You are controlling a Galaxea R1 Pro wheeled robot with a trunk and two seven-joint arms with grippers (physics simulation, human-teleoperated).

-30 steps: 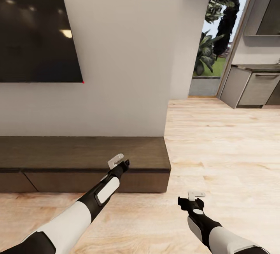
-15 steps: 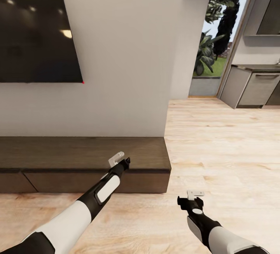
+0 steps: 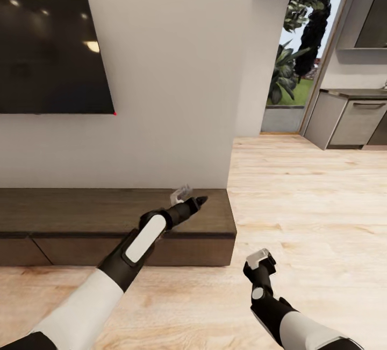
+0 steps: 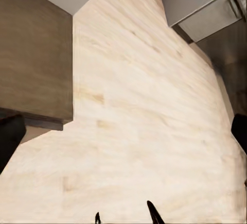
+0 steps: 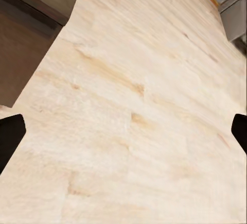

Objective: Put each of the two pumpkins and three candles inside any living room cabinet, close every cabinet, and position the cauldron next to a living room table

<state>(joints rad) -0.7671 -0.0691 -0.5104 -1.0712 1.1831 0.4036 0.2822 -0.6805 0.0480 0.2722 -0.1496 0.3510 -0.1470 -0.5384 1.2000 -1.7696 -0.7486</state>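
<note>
Head view: low dark-brown cabinet [image 3: 107, 221] along the wall under the TV [image 3: 51, 55], drawer fronts flush, looks closed. Left gripper [image 3: 196, 201] above the cabinet's right end, arm stretched forward. Right gripper [image 3: 258, 264] lower, over bare wood floor [image 3: 301, 205], well apart from the cabinet. No pumpkins, candles or cauldron visible anywhere in these frames, so their location can't be told from here.

Both wrist views: fingertips [image 4: 10, 136] at opposite frame edges with only floor between them, so both claws read as spread wide and carrying nothing. Same spread on the right [image 5: 10, 136].

Kitchen units [image 3: 349, 119] and garden doorway [image 3: 301, 49] off to the right; not the target furniture.

Step in hand, as a guess: either lining up on the cabinet to pull a drawer, or parked between trips. Nothing loaded into either claw.

Next move probably needs: left gripper brought down to the drawer front's top edge, fingers hooked over the lip, straight pull outward. No handle visible, so grip point unclear. Alternatively, turn the base to find the items first.
</note>
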